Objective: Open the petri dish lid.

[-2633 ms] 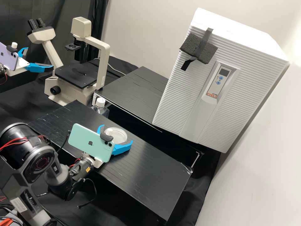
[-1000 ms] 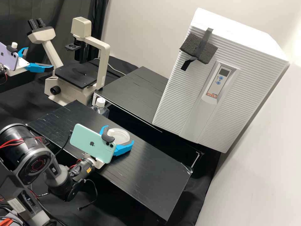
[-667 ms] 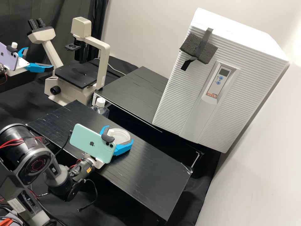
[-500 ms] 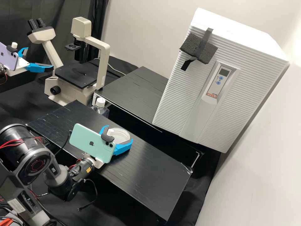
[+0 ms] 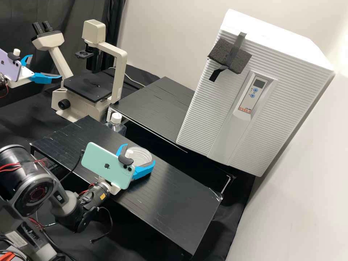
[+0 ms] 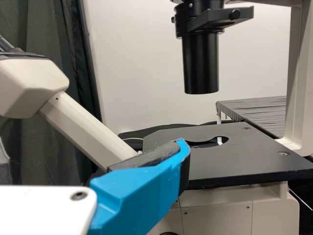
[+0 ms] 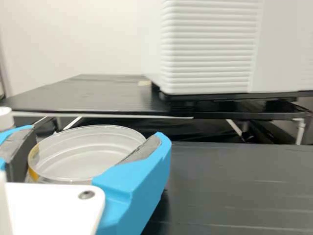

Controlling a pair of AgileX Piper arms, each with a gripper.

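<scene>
Bright, glare on wall (image 5: 341, 45), soft shadows

Plain off-white walls (image 5: 163, 32) meet a dark grey fabric curtain (image 5: 78, 12) at L of the high view, w/ bright light upper R. A lg. white ribbed cabinet (image 5: 203, 119) stands on a black rectangular table (image 5: 156, 105) behind a black rectangular tabletop (image 5: 174, 206); black cloth (image 5: 228, 217) hangs nr. both.
</scene>
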